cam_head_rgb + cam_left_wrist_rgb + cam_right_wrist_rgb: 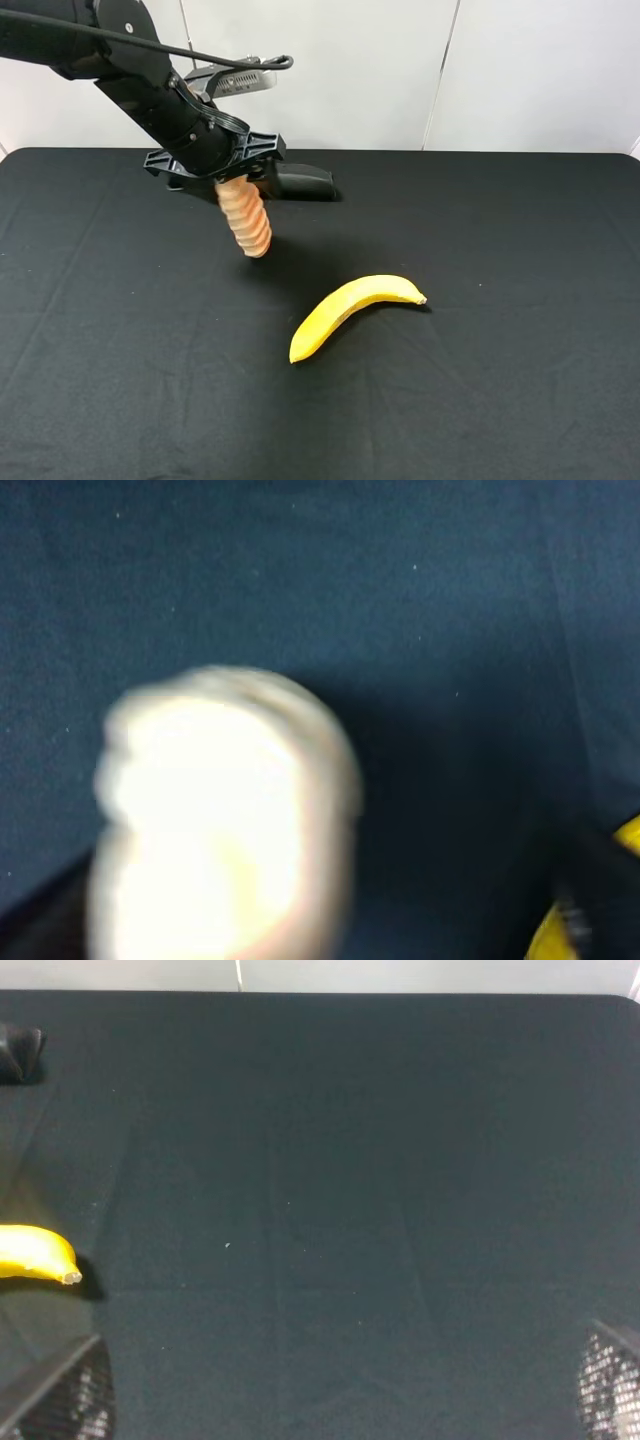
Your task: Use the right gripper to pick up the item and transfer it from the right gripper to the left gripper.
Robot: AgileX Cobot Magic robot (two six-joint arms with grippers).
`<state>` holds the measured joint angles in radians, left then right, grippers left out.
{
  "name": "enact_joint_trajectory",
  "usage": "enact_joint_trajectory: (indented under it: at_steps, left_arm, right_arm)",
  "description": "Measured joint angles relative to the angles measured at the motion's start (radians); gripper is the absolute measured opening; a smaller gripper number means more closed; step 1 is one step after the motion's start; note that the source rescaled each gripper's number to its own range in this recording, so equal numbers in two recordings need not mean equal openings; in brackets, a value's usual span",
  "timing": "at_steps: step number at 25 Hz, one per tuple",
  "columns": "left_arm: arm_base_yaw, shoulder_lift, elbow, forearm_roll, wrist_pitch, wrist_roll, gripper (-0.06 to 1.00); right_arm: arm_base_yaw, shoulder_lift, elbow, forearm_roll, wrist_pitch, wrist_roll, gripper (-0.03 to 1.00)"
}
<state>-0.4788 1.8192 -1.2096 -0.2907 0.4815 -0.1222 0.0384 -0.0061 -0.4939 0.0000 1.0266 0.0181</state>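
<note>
The item, a tan ridged loaf [246, 222], hangs end-down from my left gripper [230, 183], which is shut on its upper end and holds it above the black table, left of centre. In the left wrist view the loaf [225, 820] fills the near field as a pale blur. My right gripper [340, 1390] shows only in the right wrist view. It is open and empty, with one fingertip [60, 1400] at each lower corner of that picture, over bare cloth. The right arm is out of the exterior view.
A yellow banana [350, 312] lies on the black table [500, 380] near the middle; it also shows in the left wrist view [600, 900] and the right wrist view [35, 1253]. A black oblong case [305, 182] lies at the back, just behind the left gripper.
</note>
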Motion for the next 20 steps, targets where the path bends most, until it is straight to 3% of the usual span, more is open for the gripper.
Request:
enact_joint_trajectory:
  at_steps: [4,13,20]
  left_arm:
    - [0.000,0.000,0.000,0.000,0.006,0.000,0.97]
    - [0.000,-0.036,0.000,0.006,0.038,0.000,1.00]
    - [0.000,-0.100,0.000,0.061,0.094,-0.047,1.00]
  right_arm:
    - [0.000,0.000,0.000,0.000,0.000,0.000,1.00]
    - [0.000,0.000,0.000,0.000,0.000,0.000,1.00]
    - [0.000,0.000,0.000,0.000,0.000,0.000,1.00]
